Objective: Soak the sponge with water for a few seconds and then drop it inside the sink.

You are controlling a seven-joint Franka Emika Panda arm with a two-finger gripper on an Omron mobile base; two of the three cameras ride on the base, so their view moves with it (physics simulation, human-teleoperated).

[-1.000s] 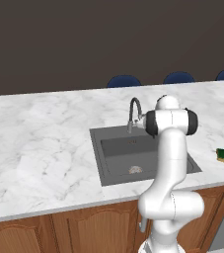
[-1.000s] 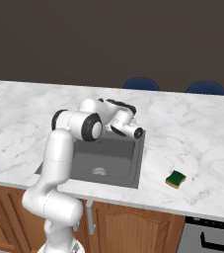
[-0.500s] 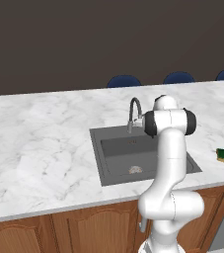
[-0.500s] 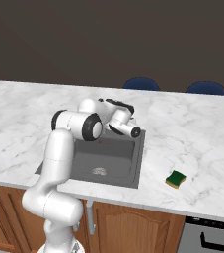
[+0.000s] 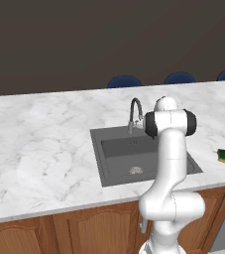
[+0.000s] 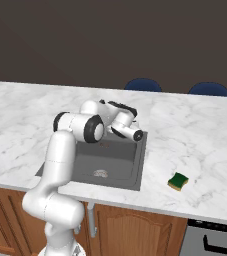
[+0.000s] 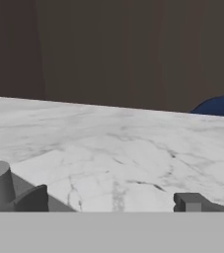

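one sponge (image 6: pixel 178 181) — on counter (image 6: pixel 200 135)

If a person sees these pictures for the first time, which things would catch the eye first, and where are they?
The white robot arm stands out first, rising in front of the counter and bending over the dark grey sink set in the marble counter. Next comes the small green and yellow sponge, lying alone on the counter to the right of the sink, apart from the arm. In the hand view the fingers are spread wide with nothing between them.
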